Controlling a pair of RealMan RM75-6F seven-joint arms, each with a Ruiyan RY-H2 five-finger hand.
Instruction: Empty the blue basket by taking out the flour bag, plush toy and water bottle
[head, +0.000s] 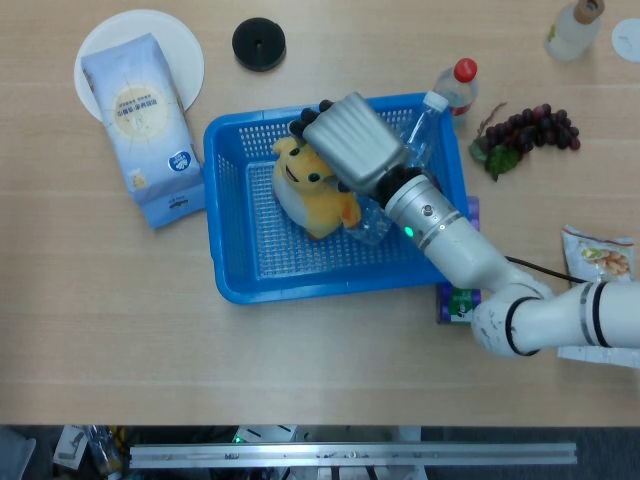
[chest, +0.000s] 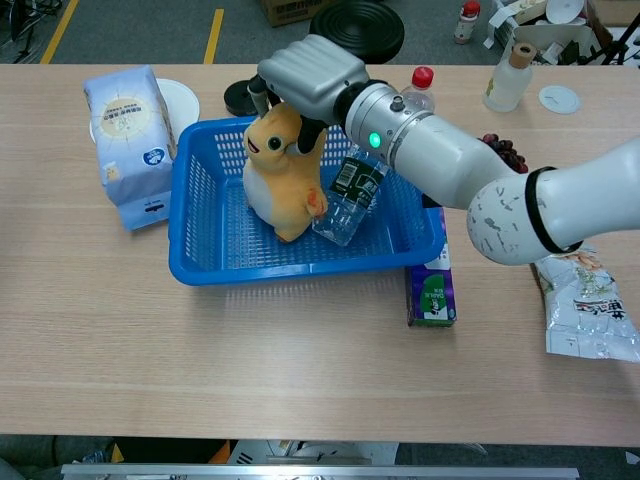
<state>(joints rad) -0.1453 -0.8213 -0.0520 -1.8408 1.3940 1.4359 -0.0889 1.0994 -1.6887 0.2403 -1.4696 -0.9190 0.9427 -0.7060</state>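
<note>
Closing on the plush toy (chest: 281, 170) in the blue basket (chest: 210, 262), right hand (chest: 305, 75) fingers grip its head.

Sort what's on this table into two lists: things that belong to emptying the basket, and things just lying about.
Part of the job:
blue basket
plush toy, right hand on its head
water bottle, in the basket
flour bag, already out, lying partly on the white plate

Just lying about:
grapes
purple carton
snack packet
black disc
red-capped bottle
</note>
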